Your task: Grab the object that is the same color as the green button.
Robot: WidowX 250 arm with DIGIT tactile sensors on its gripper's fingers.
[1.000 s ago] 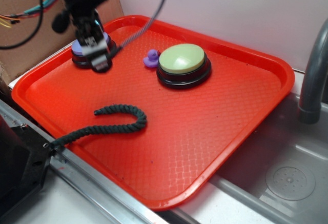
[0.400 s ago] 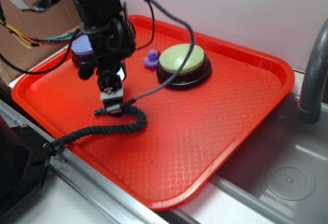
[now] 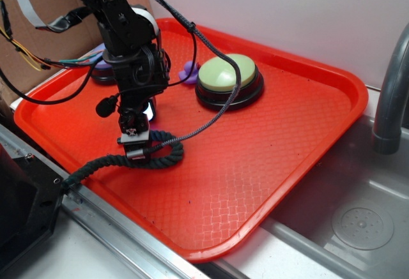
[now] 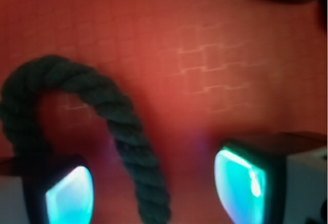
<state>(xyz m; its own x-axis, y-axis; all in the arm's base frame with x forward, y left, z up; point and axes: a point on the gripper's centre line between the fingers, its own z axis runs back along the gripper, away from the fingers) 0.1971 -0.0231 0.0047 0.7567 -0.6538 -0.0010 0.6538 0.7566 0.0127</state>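
A dark green twisted rope (image 3: 167, 156) lies on the red tray (image 3: 268, 138), its hooked end near the tray's front left. My gripper (image 3: 137, 146) is down over that hooked end and stands open. In the wrist view one strand of the rope (image 4: 133, 147) runs between the two glowing fingers (image 4: 241, 183), apart from both pads, while the hook curves away to the left. The green button (image 3: 227, 73), with a pale yellow-green dome on a black base, sits toward the back of the tray.
A small purple duck (image 3: 189, 71) stands left of the green button. A purple-topped button (image 3: 102, 69) is mostly hidden behind the arm at the tray's back left. A sink (image 3: 358, 221) and grey faucet (image 3: 390, 100) lie right; cardboard (image 3: 32, 43) stands left.
My gripper has come from the purple button at the back left, forward and down, and now straddles the rope's hooked end. The rope has barely shifted.
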